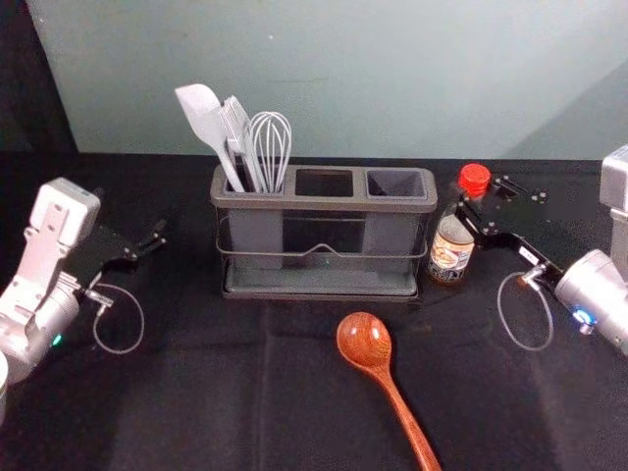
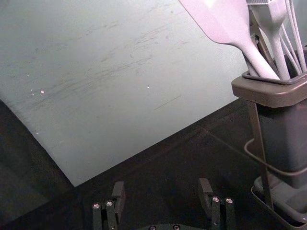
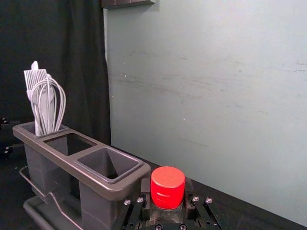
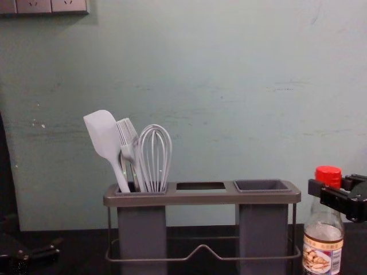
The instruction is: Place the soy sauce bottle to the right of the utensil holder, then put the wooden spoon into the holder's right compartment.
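The soy sauce bottle (image 1: 451,247) stands upright just right of the grey utensil holder (image 1: 326,204). My right gripper (image 1: 479,194) reaches in from the right at the bottle's neck. In the right wrist view, the right gripper (image 3: 167,188) is shut on the bottle, one finger each side below the red cap (image 3: 167,184). The wooden spoon (image 1: 365,343) lies in front of the holder, bowl toward it. Left of the holder is my left gripper (image 1: 155,238); in the left wrist view, that gripper (image 2: 162,191) is open and holds nothing. The holder's right compartment (image 3: 109,163) is empty.
A white spatula (image 4: 104,134), a brush (image 4: 128,137) and a whisk (image 4: 156,157) stand in the holder's left compartment. Behind the black table (image 1: 235,392) rises a pale wall (image 1: 392,78). A wire rail (image 4: 200,248) runs along the holder's front.
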You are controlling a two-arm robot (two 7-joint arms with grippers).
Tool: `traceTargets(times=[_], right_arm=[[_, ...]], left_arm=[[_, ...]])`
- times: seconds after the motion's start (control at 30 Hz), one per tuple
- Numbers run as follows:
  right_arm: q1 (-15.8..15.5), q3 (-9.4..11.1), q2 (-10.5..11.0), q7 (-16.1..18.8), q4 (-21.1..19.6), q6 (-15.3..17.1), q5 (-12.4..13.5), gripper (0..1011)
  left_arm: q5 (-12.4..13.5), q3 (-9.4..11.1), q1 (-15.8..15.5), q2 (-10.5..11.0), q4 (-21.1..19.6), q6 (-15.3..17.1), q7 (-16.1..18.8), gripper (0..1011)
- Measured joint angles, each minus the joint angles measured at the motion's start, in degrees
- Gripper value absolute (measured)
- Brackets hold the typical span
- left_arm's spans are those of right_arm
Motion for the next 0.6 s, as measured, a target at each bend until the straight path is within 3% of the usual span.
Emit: traceTargets(times=[0.6], right_arm=[[0.4, -0.3, -1.0, -0.3, 1.2, -1.5, -1.6, 390]], left_arm=[[0.0, 0.0, 0.0, 0.0, 0.0, 0.0, 0.0, 1005]])
